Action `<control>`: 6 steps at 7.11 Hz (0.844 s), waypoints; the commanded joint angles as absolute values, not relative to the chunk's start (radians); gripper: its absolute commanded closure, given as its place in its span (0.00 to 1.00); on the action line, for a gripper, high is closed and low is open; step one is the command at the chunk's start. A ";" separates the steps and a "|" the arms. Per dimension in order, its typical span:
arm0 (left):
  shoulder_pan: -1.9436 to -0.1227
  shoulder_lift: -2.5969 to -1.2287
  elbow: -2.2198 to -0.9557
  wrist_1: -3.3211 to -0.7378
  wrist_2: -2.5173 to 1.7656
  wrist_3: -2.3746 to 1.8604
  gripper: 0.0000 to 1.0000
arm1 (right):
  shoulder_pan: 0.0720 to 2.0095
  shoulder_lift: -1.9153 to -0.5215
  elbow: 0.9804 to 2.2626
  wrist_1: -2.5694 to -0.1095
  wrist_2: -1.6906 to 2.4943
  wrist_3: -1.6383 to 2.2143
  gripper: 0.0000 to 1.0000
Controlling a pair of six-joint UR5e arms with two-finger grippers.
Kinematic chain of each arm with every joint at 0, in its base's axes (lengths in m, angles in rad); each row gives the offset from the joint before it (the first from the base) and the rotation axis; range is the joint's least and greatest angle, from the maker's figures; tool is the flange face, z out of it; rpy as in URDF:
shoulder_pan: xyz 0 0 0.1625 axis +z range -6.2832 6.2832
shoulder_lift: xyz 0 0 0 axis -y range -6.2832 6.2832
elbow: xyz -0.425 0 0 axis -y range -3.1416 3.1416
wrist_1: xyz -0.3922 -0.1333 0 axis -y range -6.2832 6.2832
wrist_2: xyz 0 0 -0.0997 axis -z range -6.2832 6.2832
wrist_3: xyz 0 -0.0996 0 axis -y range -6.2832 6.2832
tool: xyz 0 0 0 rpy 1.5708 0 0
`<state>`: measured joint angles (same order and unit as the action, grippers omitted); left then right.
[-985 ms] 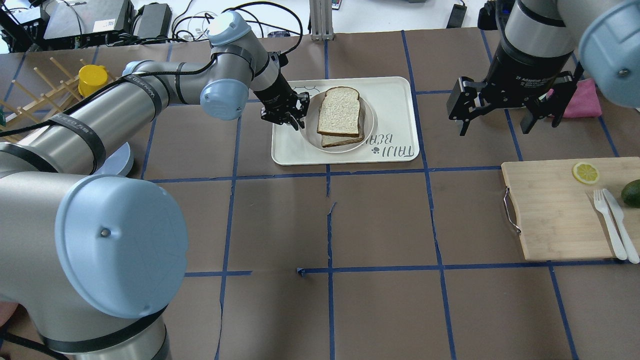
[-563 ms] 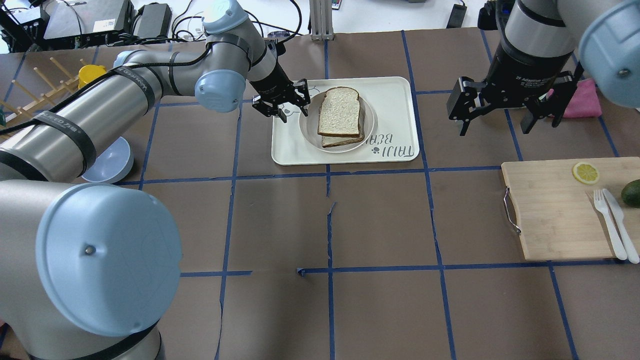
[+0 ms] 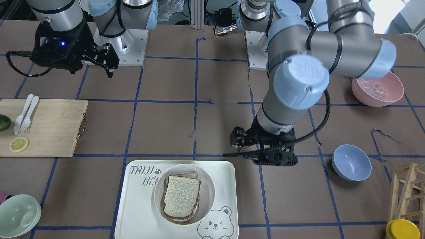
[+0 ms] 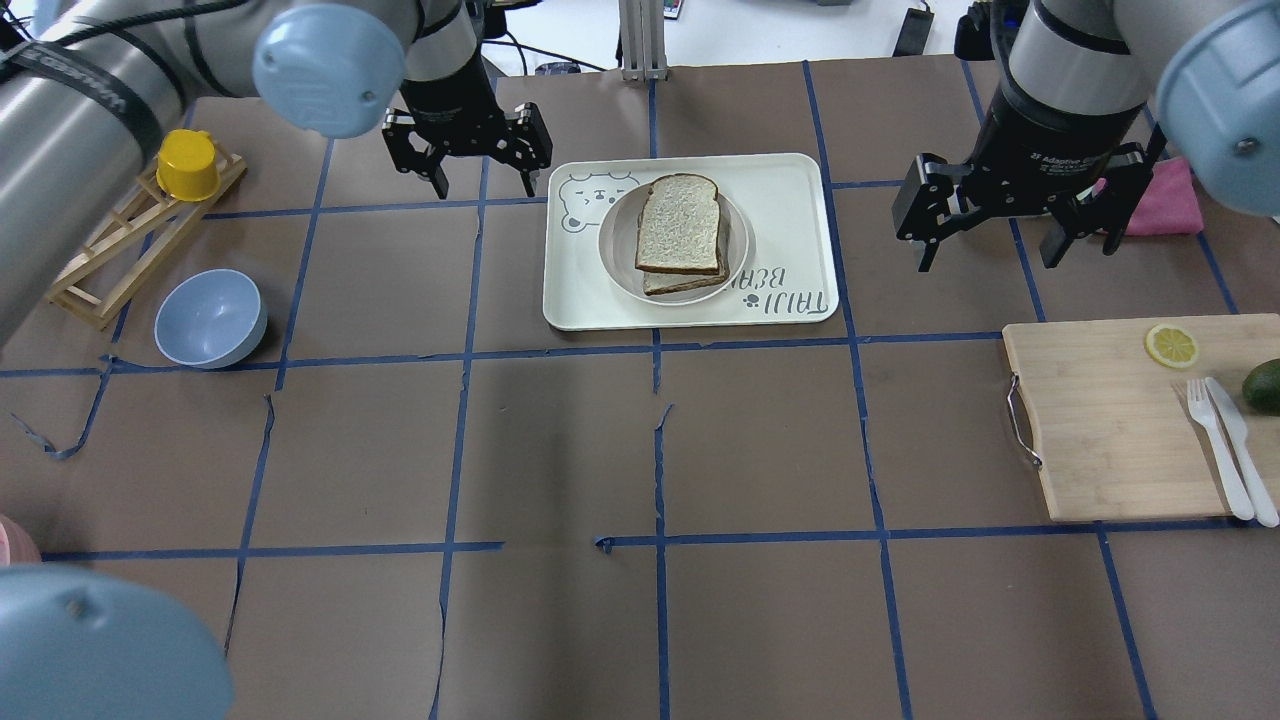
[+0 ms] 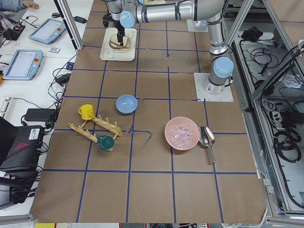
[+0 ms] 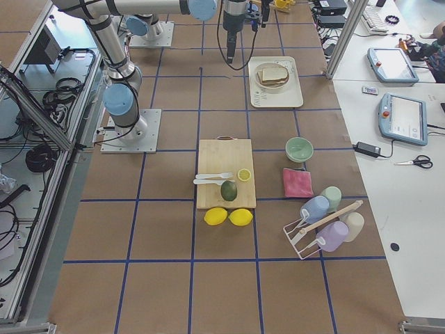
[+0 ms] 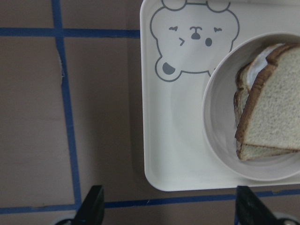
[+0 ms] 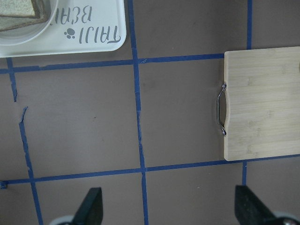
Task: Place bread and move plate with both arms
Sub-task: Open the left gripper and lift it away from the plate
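Left end effector (image 4: pixel 484 186) hangs above the bench (image 4: pixel 760 450) with its fingers spread wide and nothing between them, just off the bear-printed corner of the cream tray (image 4: pixel 790 200). In the left wrist view its two fingertips frame the bottom edge, with the tray's edge just ahead of them. The plate (image 7: pixel 215 140) sits ahead and off to the view's right.

The bread (image 4: pixel 680 225) lies flat on the plate (image 4: pixel 612 250), which rests in the middle of the tray. It is stacked on a second slice (image 4: pixel 690 283) whose edge peeks out beneath. From overhead the bread is near the left end effector but not touching it, off to its right.

The right end effector (image 4: pixel 987 255) is also spread and empty. It is held above bare bench on the tray's other side, between the tray and a pink cloth (image 4: pixel 1170 200), farther from the bread than the left one. The bread and plate thus lie between the two. A wooden cutting board (image 4: pixel 1110 430) lies on the nearer part of the bench from the right end effector.
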<state>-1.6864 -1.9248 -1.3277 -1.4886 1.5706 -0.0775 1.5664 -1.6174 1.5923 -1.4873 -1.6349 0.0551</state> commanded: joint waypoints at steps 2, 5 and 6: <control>-1.684 -1.674 -1.389 -1.630 1.602 -0.034 0.00 | 1.565 -1.617 1.591 -1.480 -1.599 -0.003 0.01; -1.617 -1.585 -1.532 -1.491 1.586 0.020 0.00 | 1.565 -1.617 1.592 -1.479 -1.597 -0.052 0.00; -1.617 -1.585 -1.534 -1.491 1.563 0.014 0.00 | 1.565 -1.617 1.592 -1.477 -1.598 -0.049 0.00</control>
<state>-1.6211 -1.5935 -1.5203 -1.5074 1.5821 0.0180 1.5647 -1.6166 1.5916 -1.4786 -1.5977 -0.0490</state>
